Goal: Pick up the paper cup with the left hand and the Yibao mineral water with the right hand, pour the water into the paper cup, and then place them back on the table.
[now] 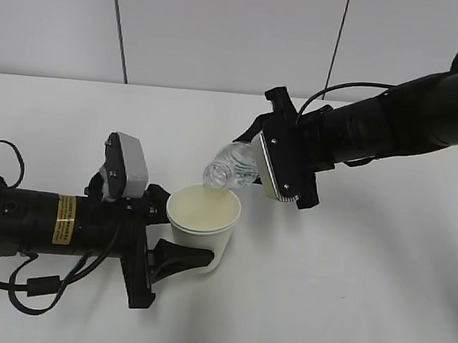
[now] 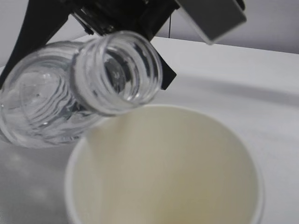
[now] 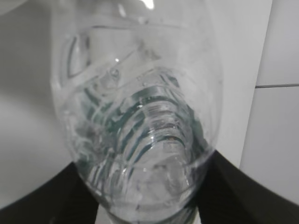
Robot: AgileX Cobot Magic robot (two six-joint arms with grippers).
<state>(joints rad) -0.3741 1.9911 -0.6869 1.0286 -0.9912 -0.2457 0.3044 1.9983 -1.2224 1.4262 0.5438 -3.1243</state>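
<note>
- Cream-white paper forms the one paper cup (image 1: pixel 204 215) in view, held upright between the fingers of the left claw (image 1: pixel 180 240), which is closed around its sides.
- One Yibao mineral water (image 1: pixel 231 172) bottle, clear ribbed plastic, is clamped in the right claw (image 1: pixel 257 146), which is closed on its body.
- From the right claw the bottle tips forward and down, its open neck (image 2: pixel 117 72) just over the far rim of the cup held by the left claw.
- Two black arms are counted: the left hand (image 1: pixel 41 222) with a yellow sticker and a grey camera box, and the right hand (image 1: pixel 396 123) with a grey camera box beside its claw.
- White matte worktop (image 1: pixel 364 290) lies below both claws; whether the cup is lifted clear of it cannot be told.
- Behind the claws rises a pale panelled wall (image 1: pixel 226 33) with two dark seams.
- Inside, the cup shows a pale yellowish interior in the left wrist view.
</note>
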